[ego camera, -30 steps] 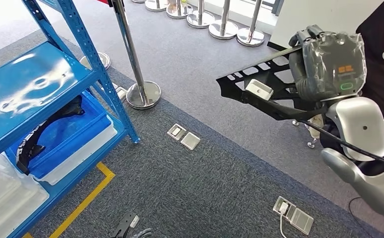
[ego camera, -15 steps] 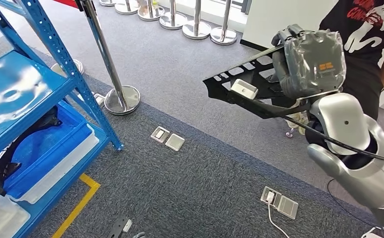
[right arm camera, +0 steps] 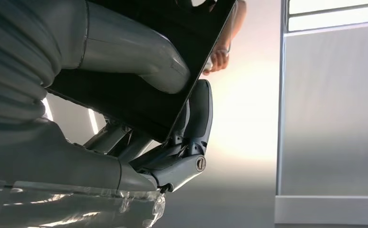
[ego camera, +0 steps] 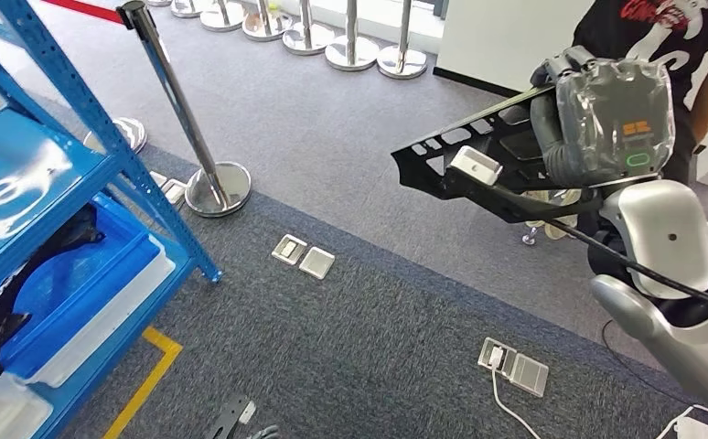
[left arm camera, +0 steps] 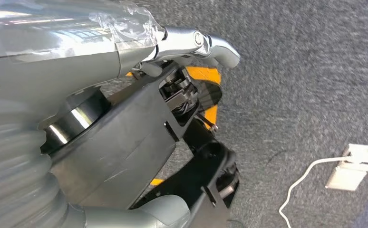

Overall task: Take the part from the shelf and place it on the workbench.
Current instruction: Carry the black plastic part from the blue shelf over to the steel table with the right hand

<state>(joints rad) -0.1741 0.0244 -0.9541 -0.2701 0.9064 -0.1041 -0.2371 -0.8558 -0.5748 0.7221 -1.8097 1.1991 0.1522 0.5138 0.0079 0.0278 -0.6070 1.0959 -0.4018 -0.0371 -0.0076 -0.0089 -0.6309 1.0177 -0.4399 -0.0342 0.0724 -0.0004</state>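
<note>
— 1 black part (ego camera: 478,169) is up in the air, gripped by the right hand (ego camera: 597,119) at its right-hand end. Where does it sit against the hand?

— It sticks out sideways from the hand toward the blue shelf (ego camera: 48,201), flat and roughly level, with a small white block (ego camera: 476,165) on its upper face. The hand, wrapped in clear film, closes around the part's near end.

— Which way does it run?

— Its long axis goes across the head view, the free tip pointing at the shelf and slightly down; the held end is higher.

— What does the right wrist view add?

— From beneath, a thick grey thumb (right arm camera: 139,61) presses one face of the black plate (right arm camera: 134,90) and darker fingers (right arm camera: 198,114) hook round its edge. A person's hand (right arm camera: 217,59) shows past the part.

— And the left hand (left arm camera: 125,142)?

— Its wrist view looks at grey carpet, a yellow floor line (left arm camera: 206,85) and a white floor socket (left arm camera: 353,166) with a cable. Whether its fingers are apart or closed, I cannot tell.

— Anything else near the shelf?

— 1 chrome stanchion (ego camera: 195,155) stands just beside it, and another dark part (ego camera: 21,274) lies in a blue bin (ego camera: 103,274) on its lower level.
</note>
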